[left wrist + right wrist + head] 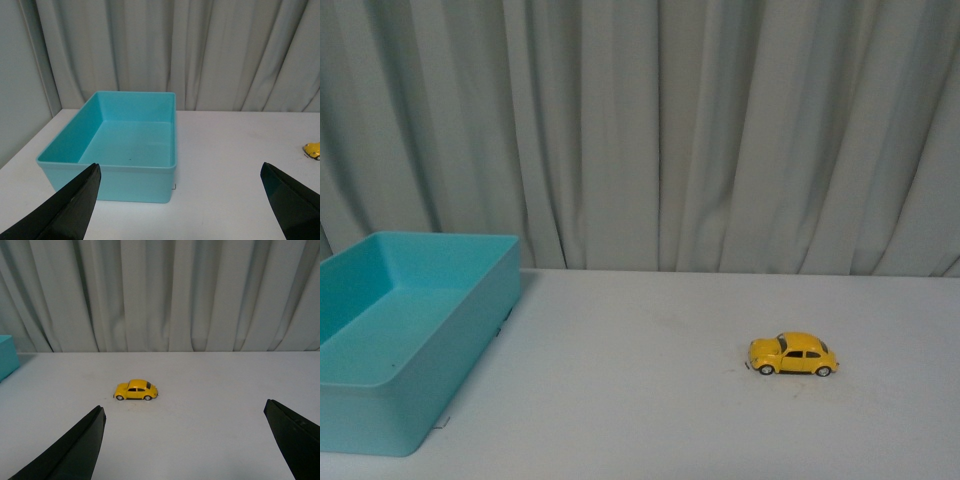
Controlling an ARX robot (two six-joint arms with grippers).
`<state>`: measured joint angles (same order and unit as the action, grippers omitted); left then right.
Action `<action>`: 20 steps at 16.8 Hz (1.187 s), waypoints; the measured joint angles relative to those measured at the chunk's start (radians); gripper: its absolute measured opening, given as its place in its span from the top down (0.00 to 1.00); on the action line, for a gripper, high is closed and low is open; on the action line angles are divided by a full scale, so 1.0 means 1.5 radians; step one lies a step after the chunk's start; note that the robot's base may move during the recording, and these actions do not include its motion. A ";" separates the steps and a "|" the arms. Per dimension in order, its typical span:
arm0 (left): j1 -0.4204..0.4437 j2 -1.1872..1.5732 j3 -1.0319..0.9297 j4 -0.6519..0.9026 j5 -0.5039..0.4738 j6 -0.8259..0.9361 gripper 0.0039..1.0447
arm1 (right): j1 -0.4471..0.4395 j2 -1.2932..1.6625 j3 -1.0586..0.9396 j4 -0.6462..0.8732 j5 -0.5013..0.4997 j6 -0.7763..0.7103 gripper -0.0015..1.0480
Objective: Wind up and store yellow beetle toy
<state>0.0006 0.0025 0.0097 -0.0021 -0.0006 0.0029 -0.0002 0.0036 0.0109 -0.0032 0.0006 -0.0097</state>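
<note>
**A:** What is the setting?

**B:** A plain white table [650, 400], matt, with a few faint marks. Behind its far edge hangs a pale grey-green curtain [670, 130] in deep vertical folds, filling the whole background. The left wrist view also shows a flat grey panel beside the curtain.

**A:** What stands on the table?

**B:** A teal bin [380, 400] sits on the left side. It is rectangular with an open top and its floor is in plain sight. The yellow beetle toy [792, 354] stands on its four wheels on the right part of the table, side-on to the front camera and well apart from the bin.

**A:** And the arms?

**B:** Neither shows in the front view. Each wrist camera sees only its own two dark tips. The left fingers [75, 205] are spread wide, one tip at each lower corner of the picture, gripping nothing. They face the bin, and the toy is just a yellow sliver at the edge of that view.

**A:** The right side?

**B:** The right fingers [80, 445] are likewise far apart and hold nothing. They point toward the curtain, with the toy on the table ahead of them, untouched, nearer one tip than the other.
</note>
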 joint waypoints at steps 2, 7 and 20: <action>0.000 0.000 0.000 0.000 0.000 0.000 0.06 | 0.000 0.000 0.000 0.000 0.000 0.000 0.06; 0.000 0.000 0.000 0.000 0.000 0.000 0.06 | 0.000 0.000 0.000 0.000 0.000 0.000 0.06; 0.000 0.000 0.000 0.000 0.000 0.000 0.06 | 0.000 0.000 0.000 0.000 0.000 0.000 0.06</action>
<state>0.0006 0.0025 0.0097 -0.0021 -0.0006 0.0029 -0.0002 0.0036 0.0109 -0.0036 0.0006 -0.0097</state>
